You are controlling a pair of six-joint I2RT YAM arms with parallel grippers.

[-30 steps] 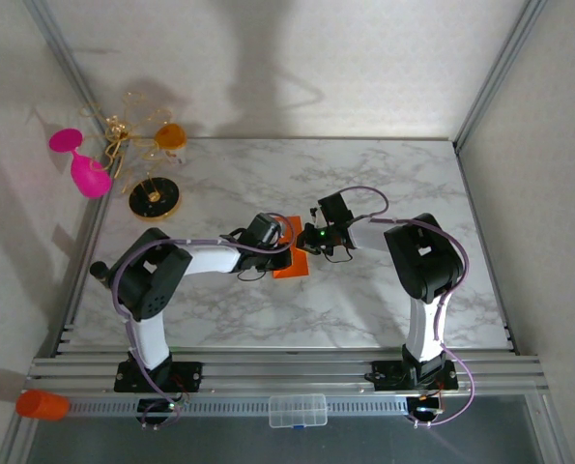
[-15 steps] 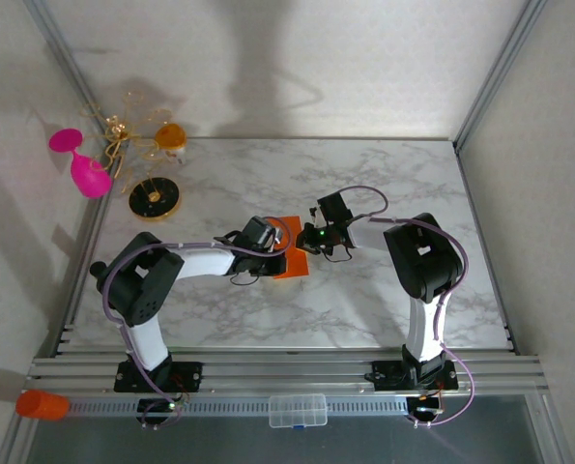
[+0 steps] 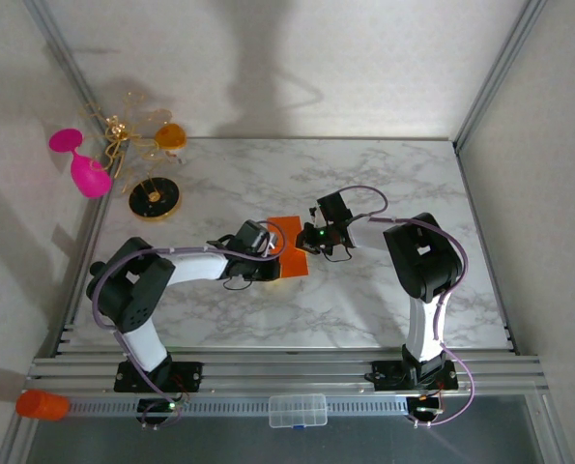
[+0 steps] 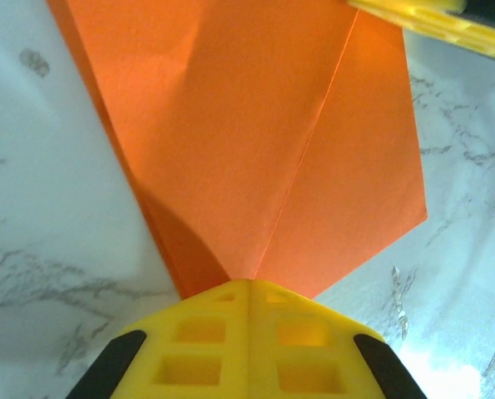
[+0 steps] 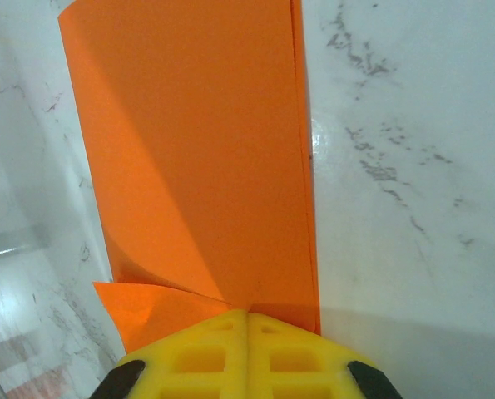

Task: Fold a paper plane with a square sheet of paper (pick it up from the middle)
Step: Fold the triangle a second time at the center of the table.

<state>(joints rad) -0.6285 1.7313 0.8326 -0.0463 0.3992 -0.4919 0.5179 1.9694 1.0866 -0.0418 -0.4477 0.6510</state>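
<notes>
While left hand (image 4: 249,284) slides shut along the paper and right hand (image 5: 247,313) stays still at the right edge, the orange paper (image 3: 288,233) lies creased.

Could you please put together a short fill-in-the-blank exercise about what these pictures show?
The folded paper is ____ in colour. The left gripper and the right gripper are both ____ on that paper. The table has a white ____ pattern. The goblet beyond the table's far left corner is ____.

Missing words: orange; shut; marble; pink.
</notes>
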